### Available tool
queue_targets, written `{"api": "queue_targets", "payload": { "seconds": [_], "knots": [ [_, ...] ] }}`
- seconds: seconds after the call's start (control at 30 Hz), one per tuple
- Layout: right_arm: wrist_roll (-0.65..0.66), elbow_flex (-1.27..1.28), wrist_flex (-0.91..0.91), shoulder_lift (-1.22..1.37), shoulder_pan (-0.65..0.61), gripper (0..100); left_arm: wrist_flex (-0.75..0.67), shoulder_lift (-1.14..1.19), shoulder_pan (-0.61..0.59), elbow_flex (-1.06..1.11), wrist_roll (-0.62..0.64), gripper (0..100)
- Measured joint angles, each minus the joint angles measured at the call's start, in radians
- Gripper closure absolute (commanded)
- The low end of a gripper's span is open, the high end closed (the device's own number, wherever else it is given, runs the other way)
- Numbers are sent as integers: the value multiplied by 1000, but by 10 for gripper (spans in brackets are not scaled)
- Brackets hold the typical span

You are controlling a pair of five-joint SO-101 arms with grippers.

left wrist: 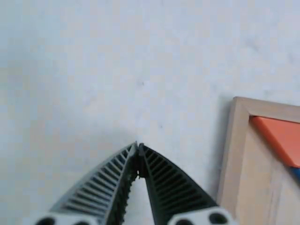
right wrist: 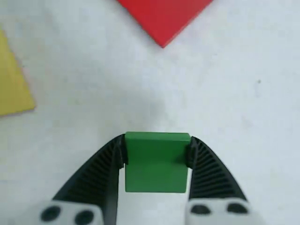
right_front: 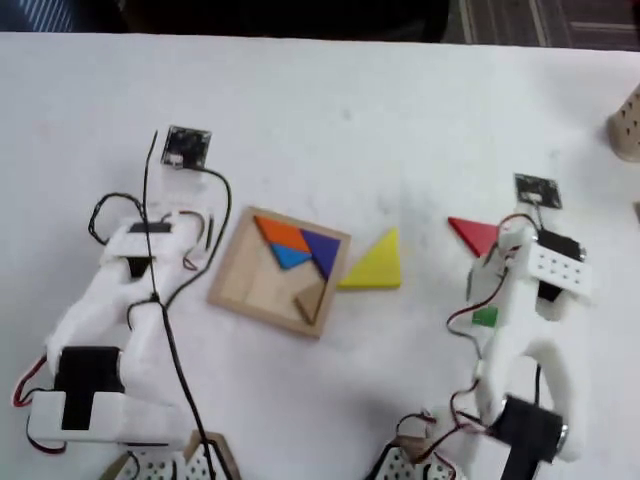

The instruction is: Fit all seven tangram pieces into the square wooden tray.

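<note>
Gripping green square [right wrist: 156, 164] by opposite sides in right hand [right wrist: 157, 140], flat, facing red triangle [right wrist: 164, 16] point; holding left hand [left wrist: 138, 146] closed, empty, beside tray [left wrist: 236, 140]

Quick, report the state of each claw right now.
Left claw: closed, holding nothing.
Right claw: closed on the green piece.
</note>
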Motion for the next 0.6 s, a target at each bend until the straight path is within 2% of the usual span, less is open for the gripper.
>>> {"api": "queue_targets", "payload": {
  "seconds": [0.27, 0.6],
  "knots": [
    [-55, 0, 58, -75, -230, 964, 0, 0, 0, 0, 0, 977],
    [-60, 0, 3, -81, -649, 964, -28, 0, 0, 0, 0, 977]
  ]
}}
